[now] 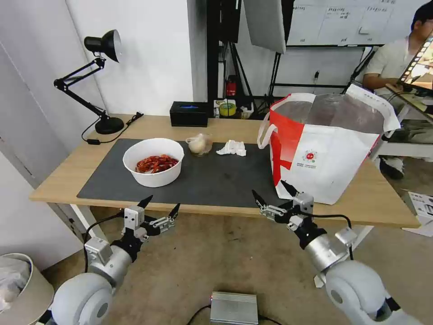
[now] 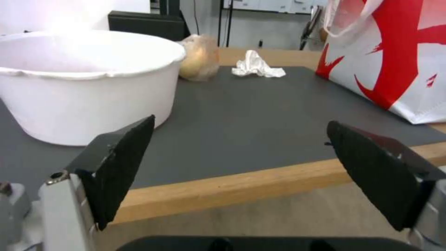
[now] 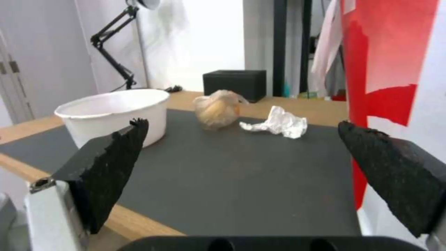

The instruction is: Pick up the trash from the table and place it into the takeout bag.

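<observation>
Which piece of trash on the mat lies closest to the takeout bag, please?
The crumpled white tissue; the small clear bag and white bowl sit farther from the takeout bag.

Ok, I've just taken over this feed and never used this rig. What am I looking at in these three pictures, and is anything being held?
It is a wheeled robot with two arms. The wide picture comes from its head, looking down at the table. The other two come from cameras on each wrist, looking out between that arm's own black fingers.

The left gripper and right gripper hover at the table's near edge, both open, holding nothing.

On the dark mat lie the trash items: a white bowl of red shells, a small clear bag with a beige lump and a crumpled tissue. The takeout bag stands open on the right. A black box and a desk lamp sit at the back.
</observation>
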Available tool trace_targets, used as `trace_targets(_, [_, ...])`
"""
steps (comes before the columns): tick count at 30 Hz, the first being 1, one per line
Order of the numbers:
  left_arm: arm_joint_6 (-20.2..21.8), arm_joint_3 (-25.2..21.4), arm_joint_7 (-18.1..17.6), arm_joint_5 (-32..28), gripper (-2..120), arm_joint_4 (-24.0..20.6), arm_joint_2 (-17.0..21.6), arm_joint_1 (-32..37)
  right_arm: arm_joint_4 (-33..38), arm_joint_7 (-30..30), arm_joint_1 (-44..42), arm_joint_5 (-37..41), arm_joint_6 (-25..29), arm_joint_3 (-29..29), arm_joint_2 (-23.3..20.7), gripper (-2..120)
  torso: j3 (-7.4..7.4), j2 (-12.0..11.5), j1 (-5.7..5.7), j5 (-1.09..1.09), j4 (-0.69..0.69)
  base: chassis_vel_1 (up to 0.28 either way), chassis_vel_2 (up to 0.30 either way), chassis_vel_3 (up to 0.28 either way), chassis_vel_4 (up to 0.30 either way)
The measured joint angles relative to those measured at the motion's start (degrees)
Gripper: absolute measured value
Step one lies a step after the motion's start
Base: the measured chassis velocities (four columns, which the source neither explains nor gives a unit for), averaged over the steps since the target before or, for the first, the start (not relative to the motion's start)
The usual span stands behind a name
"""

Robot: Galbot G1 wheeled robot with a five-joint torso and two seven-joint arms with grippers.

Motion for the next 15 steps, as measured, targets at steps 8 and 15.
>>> trace_targets(8, [-0.19, -0.12, 0.34, 0.73, 100, 0.1, -0.36, 0.37, 0.01, 1.21, -2.22, -1.96, 1.91, 0.02, 1.05, 100, 0.0, 0.0, 0.0, 0.0, 0.0, 0.0, 0.0, 0.0, 0.0])
trace_targets(15, [-0.39, 0.07, 0.54, 1.12, 100, 0.46, -0.49, 0.32, 0.04, 1.25, -3.21, -2.72, 1.99, -0.08, 1.44, 100, 0.0, 0.0, 0.0, 0.0, 0.0, 0.0, 0.0, 0.0, 0.0])
